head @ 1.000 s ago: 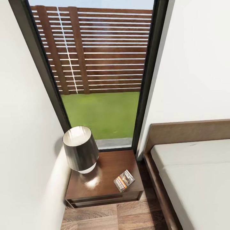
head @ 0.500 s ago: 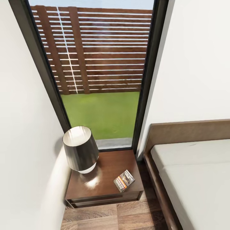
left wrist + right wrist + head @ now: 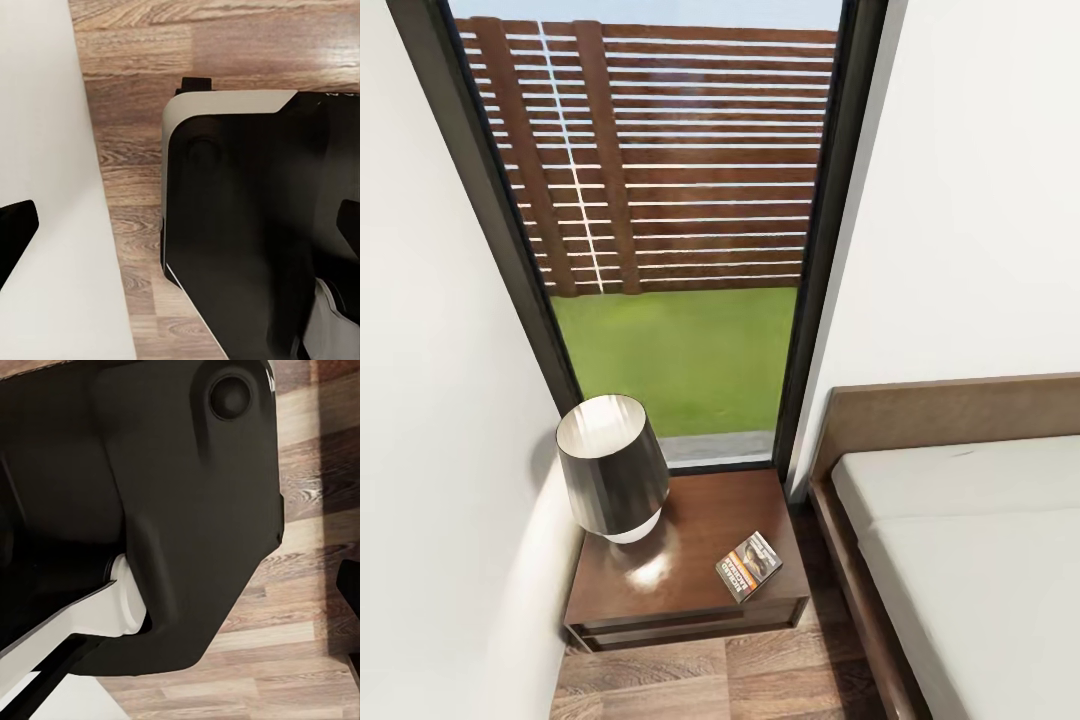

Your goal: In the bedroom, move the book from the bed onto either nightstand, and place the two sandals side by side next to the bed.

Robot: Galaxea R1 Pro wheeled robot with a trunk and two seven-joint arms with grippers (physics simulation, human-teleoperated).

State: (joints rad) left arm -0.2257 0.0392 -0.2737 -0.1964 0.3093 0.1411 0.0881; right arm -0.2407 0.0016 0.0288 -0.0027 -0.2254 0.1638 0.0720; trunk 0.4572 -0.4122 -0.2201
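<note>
The window stood tall in front of me, with a slatted fence and grass behind it, and white walls on both sides. The bed lay at my right, its pale mattress bare in the part I could see, inside a dark wooden frame. Between the bed and the left wall stood the nightstand, and on its top a lamp with a dark shade. The book already lay flat on the nightstand, near the front corner on the bed side, well apart from the lamp. I judged this part of the task as done; the sandals I had not yet found. The book looked thin and light, stiff enough when closed, but its cover seemed smooth; if I had to take it again, I would pinch it at the edge that reaches toward the corner. My wrist cameras looked down at the wood floor and my own dark body. Whether my left and right jaws were released or clenched, I could not tell.
</note>
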